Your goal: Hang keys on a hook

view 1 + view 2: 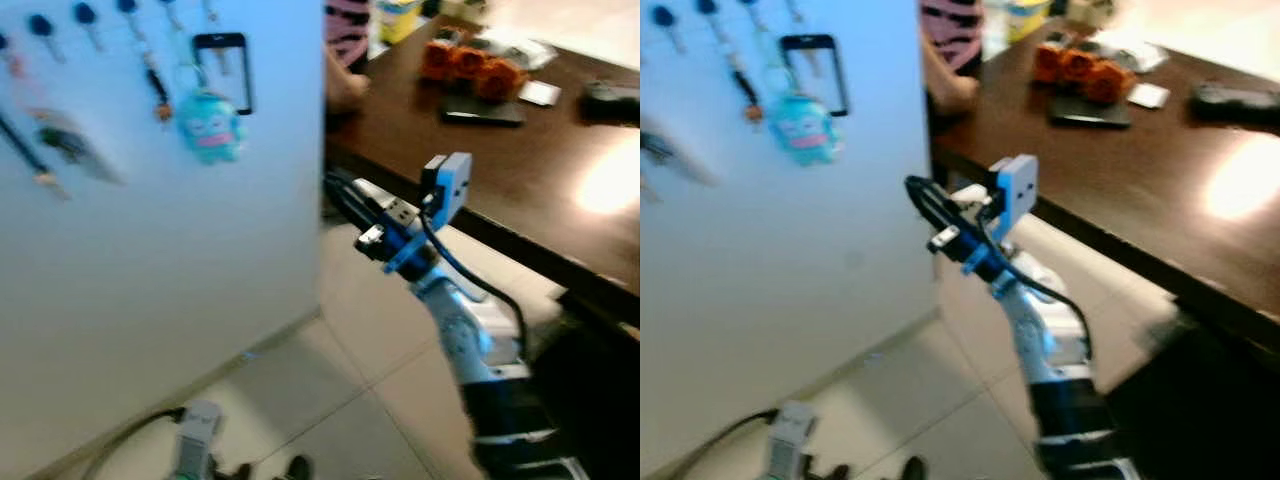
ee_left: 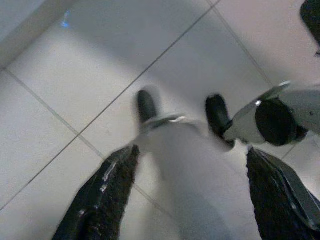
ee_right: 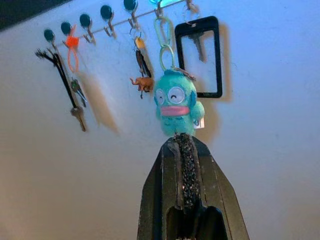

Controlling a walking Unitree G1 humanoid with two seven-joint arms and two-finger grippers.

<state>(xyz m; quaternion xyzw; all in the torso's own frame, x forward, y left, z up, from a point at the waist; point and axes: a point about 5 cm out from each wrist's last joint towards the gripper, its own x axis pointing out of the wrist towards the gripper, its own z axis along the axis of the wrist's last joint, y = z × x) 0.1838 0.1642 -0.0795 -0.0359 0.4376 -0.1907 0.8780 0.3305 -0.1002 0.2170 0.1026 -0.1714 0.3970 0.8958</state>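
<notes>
Keys' teal plush (image 3: 176, 107) hangs vertically from hook (image 3: 160, 9), right tool (image 3: 186, 172) below.

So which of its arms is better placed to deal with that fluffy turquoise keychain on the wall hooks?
Right. The right gripper is raised toward the turquoise plush keychain; the left gripper hangs over floor tiles.

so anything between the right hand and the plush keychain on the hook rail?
Nothing visible. The right hand sits just below the teal plush keychain, fingers closed and empty, pointing at it with bare wall between. The keychain already hangs from a hook, with an orange charm and a black frame beside it, not in the path.
</notes>
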